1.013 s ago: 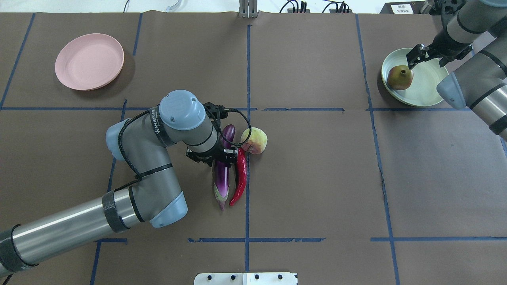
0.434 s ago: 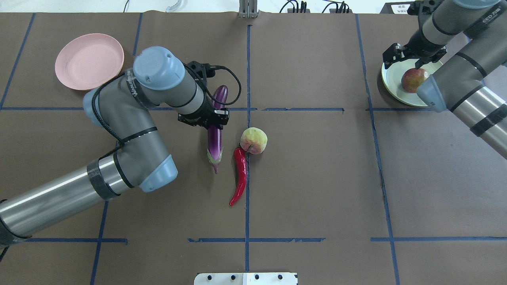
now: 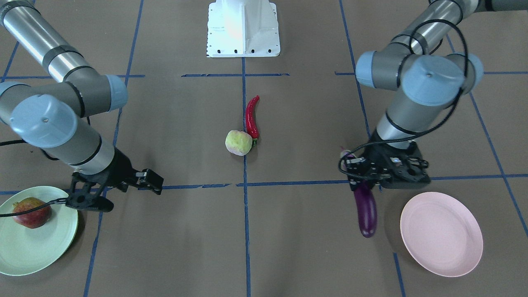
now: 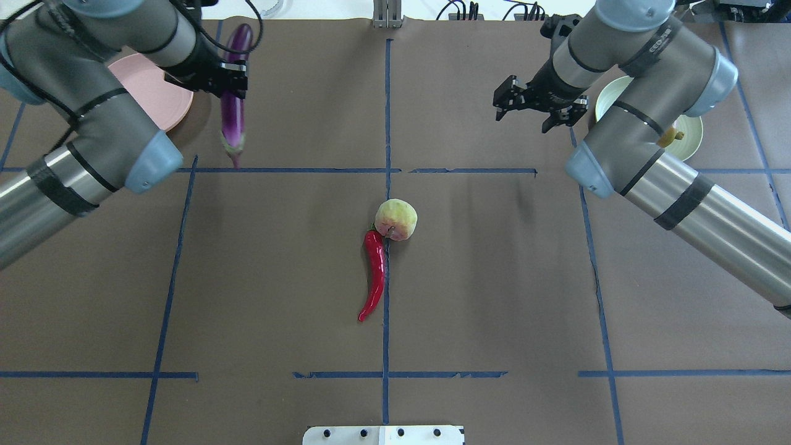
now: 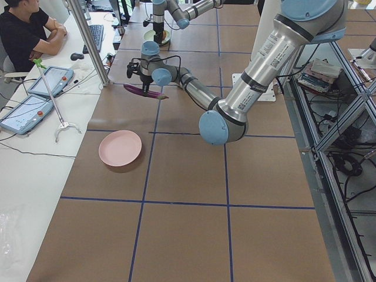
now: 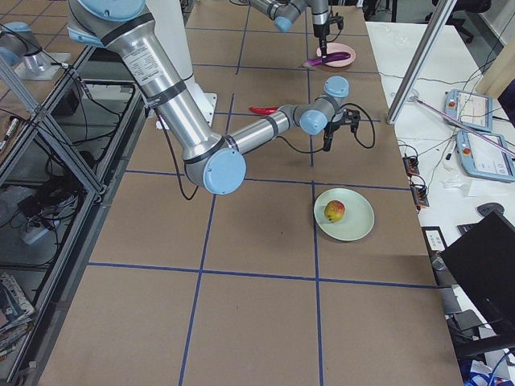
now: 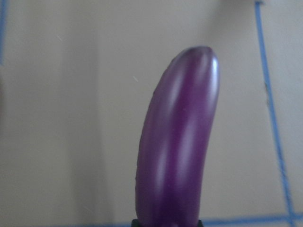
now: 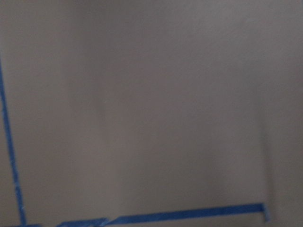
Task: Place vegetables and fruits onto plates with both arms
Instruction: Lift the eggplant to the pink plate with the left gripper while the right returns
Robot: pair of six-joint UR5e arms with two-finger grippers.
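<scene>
The left gripper pinches the eggplant near its middle, just beside the pink plate — glossy, likely slippery, so a mid-body hold suits; the right gripper hangs spread, empty.

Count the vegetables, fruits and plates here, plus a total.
Vegetables: 2, long glossy purple eggplant and curved red chili pepper.
Fruits: 2, round dark red fruit and round yellow-green blushed fruit.
Plates: 2, round pale pink plate and round pale mint green plate.
Total: 6.
</scene>
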